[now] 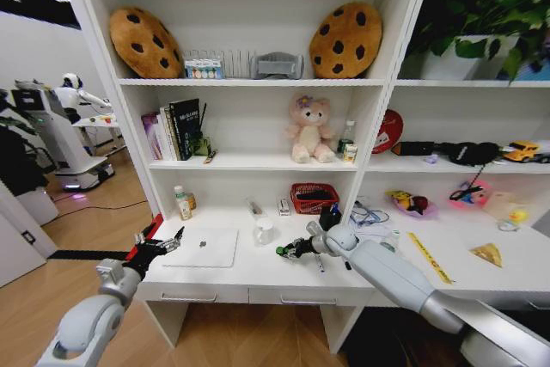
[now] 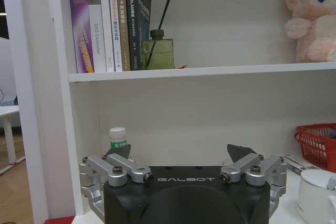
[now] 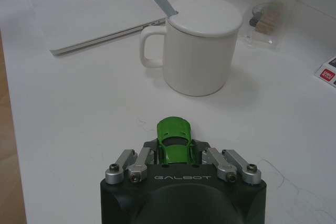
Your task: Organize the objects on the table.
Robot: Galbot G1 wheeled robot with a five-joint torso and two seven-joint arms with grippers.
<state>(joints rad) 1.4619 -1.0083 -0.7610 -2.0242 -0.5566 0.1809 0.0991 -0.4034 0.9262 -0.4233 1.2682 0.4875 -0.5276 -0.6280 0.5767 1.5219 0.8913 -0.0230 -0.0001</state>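
My right gripper (image 1: 288, 252) is shut on a tiny green toy car (image 3: 175, 142) just above the white table (image 1: 258, 274), in front of the white lidded mug (image 3: 199, 45) with a spoon in it. The closed silver-white laptop (image 1: 203, 247) lies to the left of the mug (image 1: 264, 230). At the laptop's left edge, over the table's left end, my left gripper (image 1: 160, 245) hangs open with nothing in it; its wrist view shows the open gripper (image 2: 181, 156) with a small bottle (image 2: 118, 137) beyond. A yellow ruler (image 1: 430, 257) and a yellow wedge (image 1: 487, 253) lie on the right.
A red basket (image 1: 314, 198) stands at the back of the table. Small bottles (image 1: 183, 203) stand at the back left. Books (image 2: 110, 24) and a pink plush bear (image 1: 309, 131) fill the shelf above. More clutter lies at the right section (image 1: 412, 204).
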